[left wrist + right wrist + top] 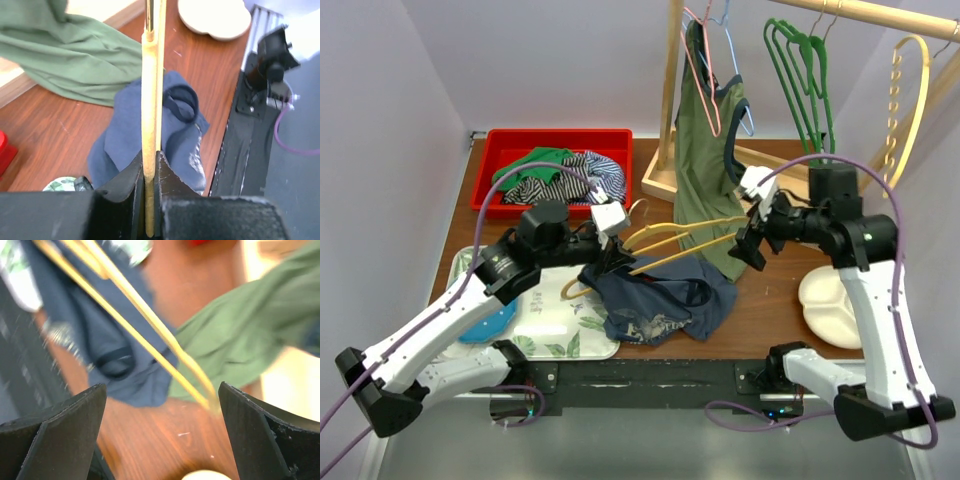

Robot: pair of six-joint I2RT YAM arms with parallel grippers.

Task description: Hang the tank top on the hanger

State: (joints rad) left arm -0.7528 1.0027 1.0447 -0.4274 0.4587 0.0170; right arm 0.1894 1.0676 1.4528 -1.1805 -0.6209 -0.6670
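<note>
**Your left gripper (148,162) clamps the mustard hanger (150,90); your right gripper (161,390) stands wide open at its far tip.**
The navy tank top (665,300) lies crumpled on the wooden table (770,310) under the hanger. You'll likely find it light, limp jersey, so take it by a strap or the neckline hem. The hanger looks thin, smooth, stiff and probably slippery.

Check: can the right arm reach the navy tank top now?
Probably yes. The right gripper is open and empty, and the tank top lies close ahead; only the hanger, clamped in the left gripper, crosses above it.
</note>
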